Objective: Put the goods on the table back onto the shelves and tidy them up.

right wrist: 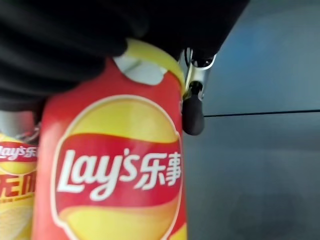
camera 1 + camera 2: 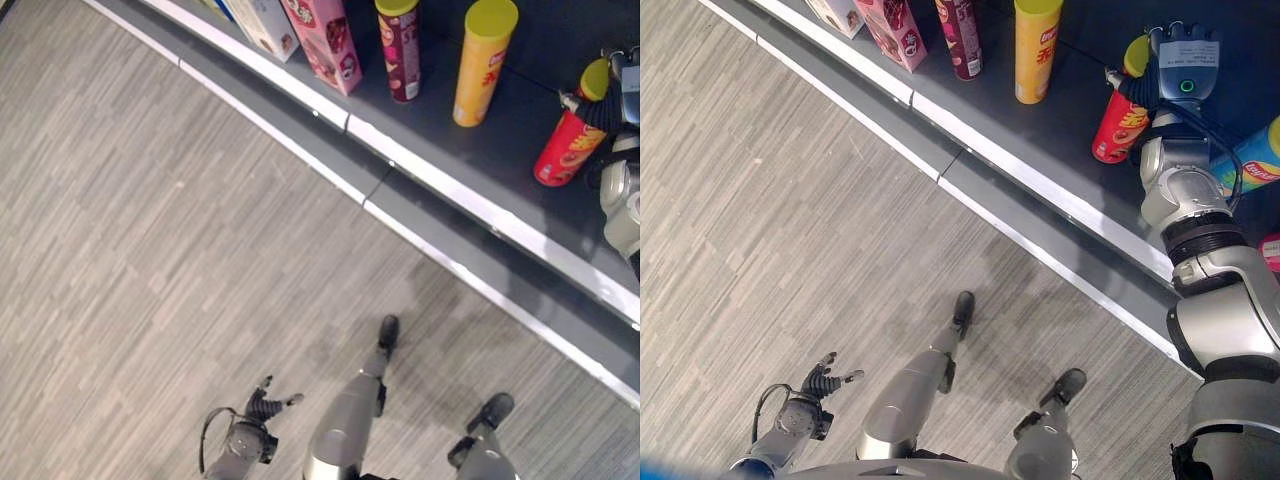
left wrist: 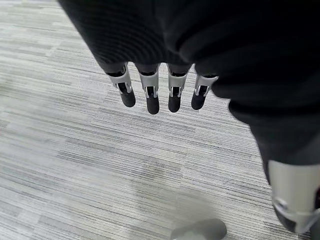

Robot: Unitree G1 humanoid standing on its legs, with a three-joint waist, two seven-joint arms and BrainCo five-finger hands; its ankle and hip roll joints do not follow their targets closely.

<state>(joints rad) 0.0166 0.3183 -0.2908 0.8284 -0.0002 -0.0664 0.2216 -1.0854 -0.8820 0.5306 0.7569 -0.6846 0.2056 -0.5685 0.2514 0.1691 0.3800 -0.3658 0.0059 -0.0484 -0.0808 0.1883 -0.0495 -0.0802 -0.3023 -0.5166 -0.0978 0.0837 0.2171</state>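
A red chips can (image 2: 1118,130) with a yellow lid stands tilted on the dark shelf board (image 2: 1070,110). My right hand (image 2: 1181,62) is shut on its top end. The right wrist view has the red can (image 1: 115,170) close against the palm, one dark-tipped finger (image 1: 192,112) beside it. My left hand (image 2: 262,405) hangs low over the floor, away from the shelf, and holds nothing. Its fingers (image 3: 150,95) are straight and spread.
Further left on the shelf stand a yellow can (image 2: 482,65), a maroon can (image 2: 400,50), a pink box (image 2: 325,40) and a white box (image 2: 262,25). A blue-green can (image 2: 1252,165) stands by my right forearm. A white strip (image 2: 450,190) edges the shelf above the grey carpet (image 2: 150,250).
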